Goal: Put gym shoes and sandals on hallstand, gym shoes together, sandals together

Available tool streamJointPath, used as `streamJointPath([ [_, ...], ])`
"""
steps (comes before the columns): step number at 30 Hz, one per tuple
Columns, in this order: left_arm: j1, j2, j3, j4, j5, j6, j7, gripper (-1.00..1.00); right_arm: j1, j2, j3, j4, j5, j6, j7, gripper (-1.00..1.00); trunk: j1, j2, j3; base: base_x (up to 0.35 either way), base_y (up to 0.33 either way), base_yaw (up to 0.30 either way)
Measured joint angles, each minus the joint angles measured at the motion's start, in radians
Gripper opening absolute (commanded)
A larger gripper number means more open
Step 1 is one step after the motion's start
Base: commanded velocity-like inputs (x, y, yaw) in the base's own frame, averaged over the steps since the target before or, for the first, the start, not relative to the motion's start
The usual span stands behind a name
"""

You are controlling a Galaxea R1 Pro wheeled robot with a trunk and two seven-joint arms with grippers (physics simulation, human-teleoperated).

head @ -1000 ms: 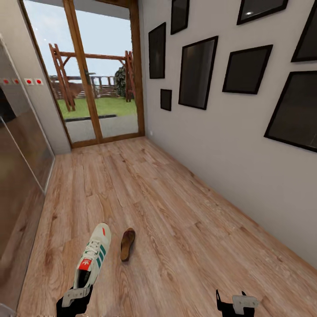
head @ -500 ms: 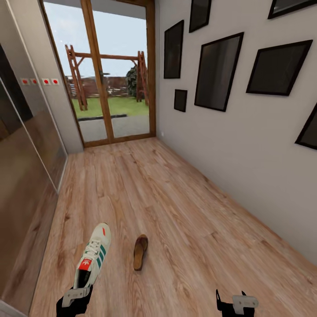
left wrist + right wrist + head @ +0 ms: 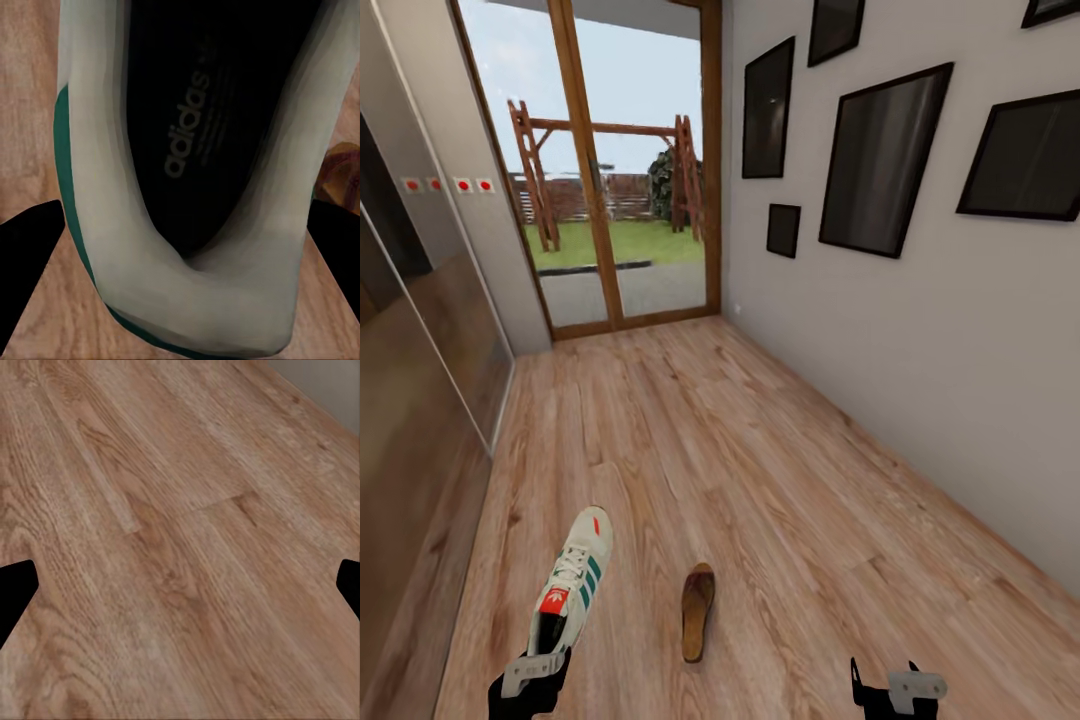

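A white gym shoe (image 3: pixel 572 590) with green stripes and a red tongue patch hangs above the corridor floor (image 3: pixel 760 470), held at its heel by my left gripper (image 3: pixel 530 676). In the left wrist view the gym shoe (image 3: pixel 195 172) sits with its dark insole up between the black fingers (image 3: pixel 26 247). One brown sandal (image 3: pixel 697 610) lies on the planks just right of the held shoe; its edge (image 3: pixel 339 171) peeks past the shoe. My right gripper (image 3: pixel 896 690) hovers low at the right, open and empty, its fingertips (image 3: pixel 13 585) wide apart over bare planks. The hallstand is out of view.
A glazed wooden door (image 3: pixel 630 180) closes the corridor's far end. The right wall (image 3: pixel 920 330) carries several black picture frames. A glossy dark panel (image 3: pixel 410 420) runs along the left side. Wood floor stretches between them.
The whole view has swung, so the camera moved: the sandal now shows further right and nearer. The gym shoe stays held in my left gripper; the right gripper holds its pose.
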State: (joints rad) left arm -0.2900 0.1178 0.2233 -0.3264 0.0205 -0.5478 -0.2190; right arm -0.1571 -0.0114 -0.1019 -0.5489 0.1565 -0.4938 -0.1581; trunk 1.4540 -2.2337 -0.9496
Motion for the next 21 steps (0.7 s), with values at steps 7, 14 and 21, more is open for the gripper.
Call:
streamJointPath([
  [7, -0.001, -0.001, 0.0, 0.0, 0.0, 0.0, 0.0, -1.0, 0.001, 0.0, 0.0, 0.0, 0.0, 0.0, 0.0, 1.0, 0.0, 0.0, 0.0, 0.333, 0.033, 0.002],
  [14, 0.0, -0.001, 0.0, -0.001, 0.0, 0.0, 0.0, -1.0, 0.0, 0.0, -0.001, 0.001, 0.0, 0.0, 0.001, 1.0, 0.0, 0.0, 0.0, 0.314, 0.003, 0.177],
  [21, 0.0, -0.002, -0.002, 0.001, -0.004, 0.0, -0.001, -1.0, 0.0, 0.0, -0.002, 0.001, -0.002, 0.0, 0.0, 1.0, 0.001, 0.0, 0.0, 0.07, 0.0, 0.271],
])
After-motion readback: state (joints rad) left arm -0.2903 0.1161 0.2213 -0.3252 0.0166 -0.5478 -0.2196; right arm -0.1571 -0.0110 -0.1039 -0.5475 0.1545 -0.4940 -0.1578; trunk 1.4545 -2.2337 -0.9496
